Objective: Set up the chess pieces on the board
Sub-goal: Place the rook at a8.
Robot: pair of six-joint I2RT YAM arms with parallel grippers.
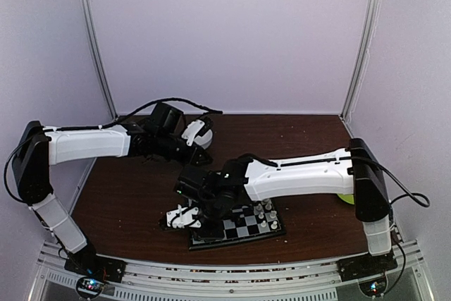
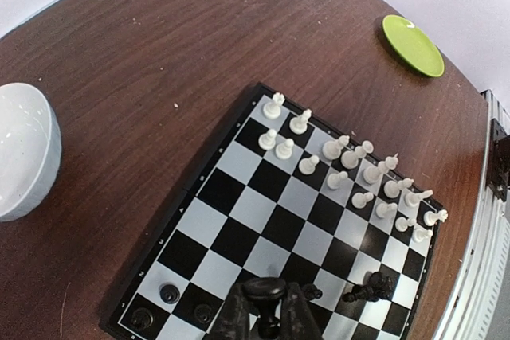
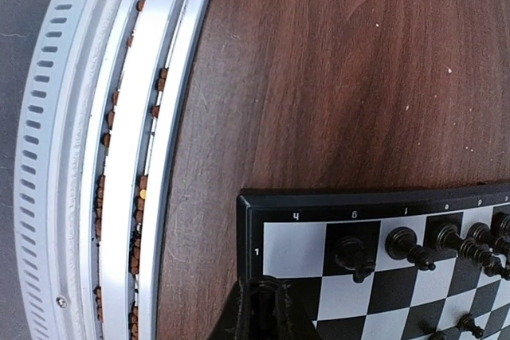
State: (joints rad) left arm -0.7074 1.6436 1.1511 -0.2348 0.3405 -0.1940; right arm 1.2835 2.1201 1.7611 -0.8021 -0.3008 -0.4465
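- Left gripper [image 2: 264, 314], raised, clenches a tiny black plastic chessman [image 2: 265, 287]: likely light, rigid, slick; pinch its waist.
- Tiny white plastic chessmen [image 2: 349, 158] fill two rows of the small checkered black-rimmed board [image 2: 237, 240]; probably topple-prone.
- Right gripper [image 3: 261, 304], at the board's corner, looks clenched; contents unclear.

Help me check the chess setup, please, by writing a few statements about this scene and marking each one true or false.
1. The white pieces stand in two rows along one edge of the board. True.
2. The green plate lies on the board. False: it rests on the table, apart from the board.
3. The white bowl sits on the table, off the board. True.
4. A black piece stands on the board corner that the right wrist camera shows. False: that corner square is bare, and the black pieces begin on the next square along the edge.
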